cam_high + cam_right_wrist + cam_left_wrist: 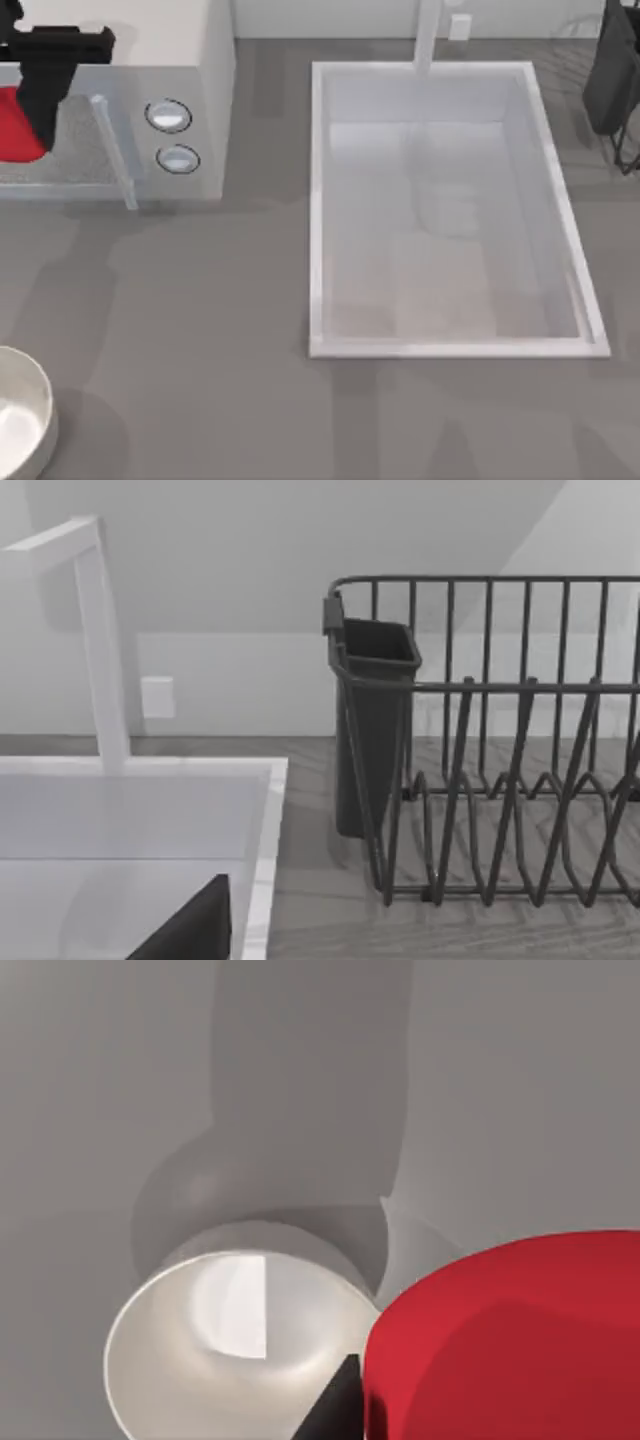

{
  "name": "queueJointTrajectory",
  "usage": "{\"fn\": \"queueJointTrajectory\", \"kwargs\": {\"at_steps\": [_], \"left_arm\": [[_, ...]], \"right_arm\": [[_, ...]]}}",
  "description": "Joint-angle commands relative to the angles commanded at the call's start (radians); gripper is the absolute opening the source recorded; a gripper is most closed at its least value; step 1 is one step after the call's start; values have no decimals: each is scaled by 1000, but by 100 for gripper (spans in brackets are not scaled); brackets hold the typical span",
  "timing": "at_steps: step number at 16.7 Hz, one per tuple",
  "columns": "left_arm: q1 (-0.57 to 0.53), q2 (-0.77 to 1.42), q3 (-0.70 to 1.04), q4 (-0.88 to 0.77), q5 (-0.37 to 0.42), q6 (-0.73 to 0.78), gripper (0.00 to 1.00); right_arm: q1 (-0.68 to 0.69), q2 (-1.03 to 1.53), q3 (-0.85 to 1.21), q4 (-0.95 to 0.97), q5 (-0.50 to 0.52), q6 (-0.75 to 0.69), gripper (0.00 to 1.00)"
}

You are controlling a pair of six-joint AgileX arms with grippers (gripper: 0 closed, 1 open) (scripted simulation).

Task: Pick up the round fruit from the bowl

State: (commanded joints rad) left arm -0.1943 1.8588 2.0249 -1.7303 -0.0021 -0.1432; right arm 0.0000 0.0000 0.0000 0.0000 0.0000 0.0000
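Round fruit (15, 125) sits gripped in the left pincer (40, 95), closed on it, raised well clear of the bowl (30, 400); left wrist view looks down into the bowl's hollow.

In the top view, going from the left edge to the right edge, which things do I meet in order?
bowl → microwave knobs → sink → faucet → dish rack
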Motion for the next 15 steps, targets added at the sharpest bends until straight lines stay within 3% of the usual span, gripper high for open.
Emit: {"fn": "queueJointTrajectory", "kwargs": {"at_steps": [7,15], "left_arm": [[-222,436,345,68,11,-229,0],[-234,478,370,100,8,-254,0]], "right_arm": [[0,0,0,0,0,0,100],[0,0,0,0,0,0,100]]}}
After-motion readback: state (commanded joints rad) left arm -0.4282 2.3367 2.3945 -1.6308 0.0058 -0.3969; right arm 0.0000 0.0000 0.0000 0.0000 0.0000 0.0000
